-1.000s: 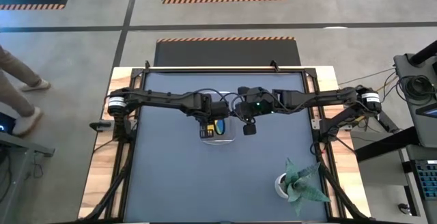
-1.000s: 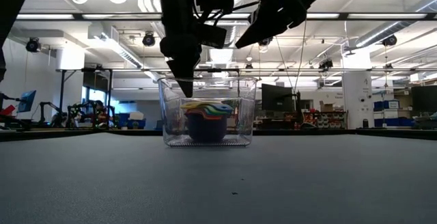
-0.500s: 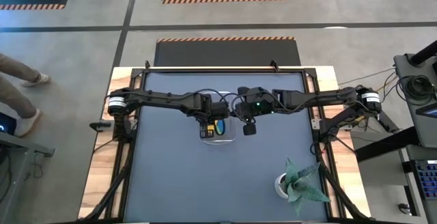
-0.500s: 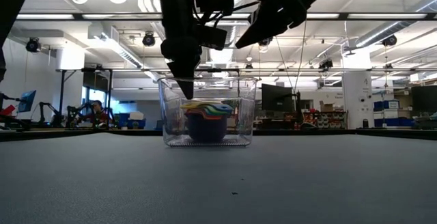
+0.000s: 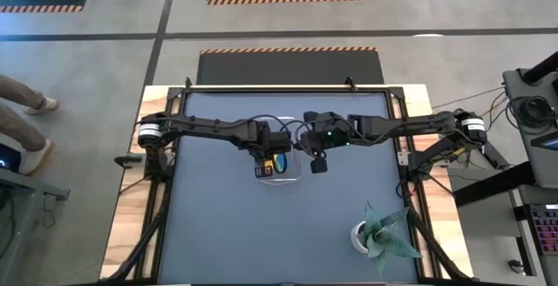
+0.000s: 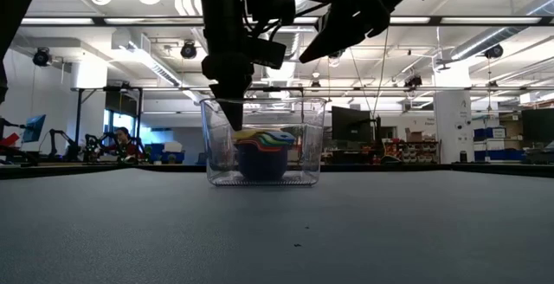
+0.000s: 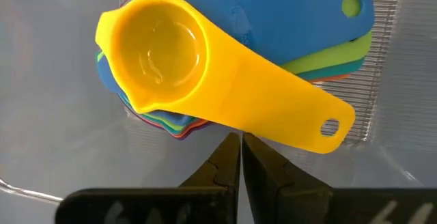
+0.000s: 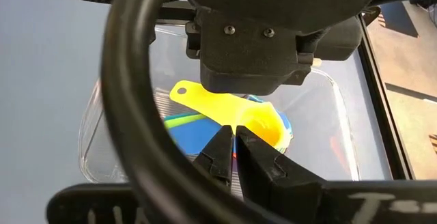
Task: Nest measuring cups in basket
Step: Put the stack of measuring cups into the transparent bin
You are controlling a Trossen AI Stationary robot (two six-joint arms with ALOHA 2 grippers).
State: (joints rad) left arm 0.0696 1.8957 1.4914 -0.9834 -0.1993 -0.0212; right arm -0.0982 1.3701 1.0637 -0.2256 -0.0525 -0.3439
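Note:
The clear basket [image 5: 296, 178] stands near the table's middle, toward the far edge, its wall [image 6: 307, 145] plain in the low view. Inside it the measuring cups [image 6: 262, 145] sit nested in one stack, the yellow cup [image 7: 164, 53] on top, with blue, green and teal handles fanned beneath. My left gripper [image 7: 241, 142] is shut and points down into the basket's left part [image 6: 234, 115], right at the yellow handle. My right gripper [image 6: 305, 57] is shut and hangs slanted above the basket's right rim, touching nothing. My left gripper comes from above, pointing down, its shut fingertips beside the long edge of the yellow cup's handle [image 7: 273, 125]. I cannot tell whether they touch it. The cup lies on the nested stack inside the basket.
A white pot with a green plant [image 5: 362, 234] stands near the table's right near corner. The dark mat [image 5: 227, 225] lies bare in front of the basket. A person's legs [image 5: 22, 120] show on the floor left of the table.
My left gripper has come down a little, deeper into the basket toward the stacked cups, staying shut. The right arm and the cups have kept still. The person on the left has stayed in much the same place.

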